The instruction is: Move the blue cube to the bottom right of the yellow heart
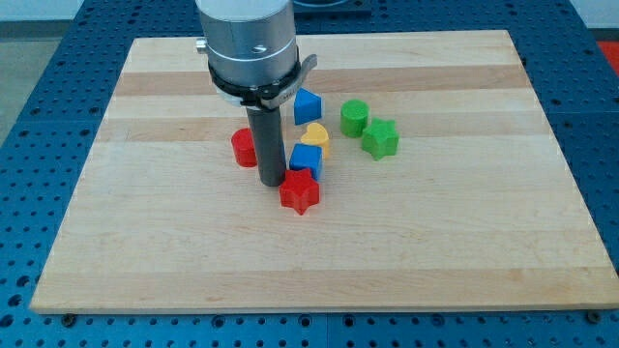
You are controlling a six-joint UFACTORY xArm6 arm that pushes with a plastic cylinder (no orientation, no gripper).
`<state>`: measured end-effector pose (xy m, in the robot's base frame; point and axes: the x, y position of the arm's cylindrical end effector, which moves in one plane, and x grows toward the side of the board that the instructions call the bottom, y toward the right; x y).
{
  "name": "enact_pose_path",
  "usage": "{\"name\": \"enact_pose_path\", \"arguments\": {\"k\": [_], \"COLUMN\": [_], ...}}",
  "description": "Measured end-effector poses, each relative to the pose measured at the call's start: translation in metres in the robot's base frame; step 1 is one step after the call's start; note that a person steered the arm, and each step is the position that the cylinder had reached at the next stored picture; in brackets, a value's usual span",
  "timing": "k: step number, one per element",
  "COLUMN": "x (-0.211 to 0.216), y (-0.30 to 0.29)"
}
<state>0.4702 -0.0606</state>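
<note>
The scene is seen by a single camera, set above the near edge and angled downward — the whole wooden board (319,242) is taken in from moderate distance, with blue perforated table (29,116) framed around it.

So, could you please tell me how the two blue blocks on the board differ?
The blue cube is boxy, touches the yellow heart and the red star, and sits beside my tip. The other blue block has a slanted top and sits apart, nearer the view's top. Both are blue.
</note>
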Motion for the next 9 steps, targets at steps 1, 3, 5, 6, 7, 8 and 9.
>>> {"name": "enact_pose_path", "arguments": {"k": [1, 3, 5, 6, 7, 8, 9], "x": [0.0, -0.016, -0.02, -0.018, -0.016, -0.011, -0.009], "y": [0.0, 0.0, 0.008, 0.018, 0.026, 0.035, 0.046]}}
